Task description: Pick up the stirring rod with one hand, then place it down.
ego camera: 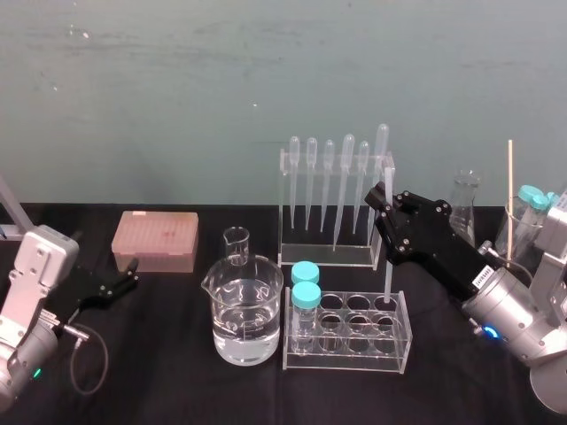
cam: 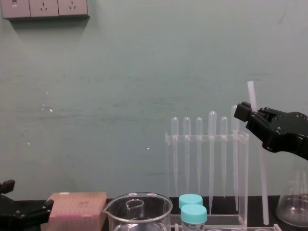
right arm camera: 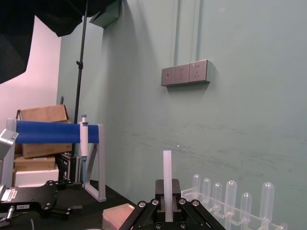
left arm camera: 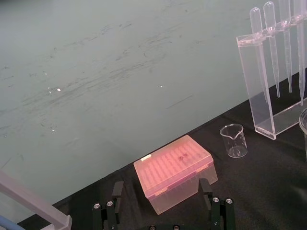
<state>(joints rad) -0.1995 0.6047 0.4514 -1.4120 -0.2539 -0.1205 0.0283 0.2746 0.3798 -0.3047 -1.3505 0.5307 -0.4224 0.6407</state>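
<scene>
The stirring rod (ego camera: 387,248) is a whitish translucent stick standing nearly upright, with my right gripper (ego camera: 381,199) shut on it near its upper part. In the chest view the stirring rod (cam: 260,163) rises past the black fingers (cam: 250,115) and runs down to the test tube rack's back right corner. I cannot tell whether its lower end is inside a hole. The right wrist view shows the stirring rod (right arm camera: 167,177) sticking up from between the shut fingers (right arm camera: 158,206). My left gripper (ego camera: 124,279) rests parked and open at the far left, in front of the pink box.
A water-filled beaker (ego camera: 244,310) and a small beaker (ego camera: 236,245) stand at the centre. The test tube rack (ego camera: 350,341) holds two blue-capped tubes (ego camera: 306,288). Behind it is the pipette rack (ego camera: 335,199). A pink box (ego camera: 155,239) is on the left and a flask (ego camera: 465,208) on the right.
</scene>
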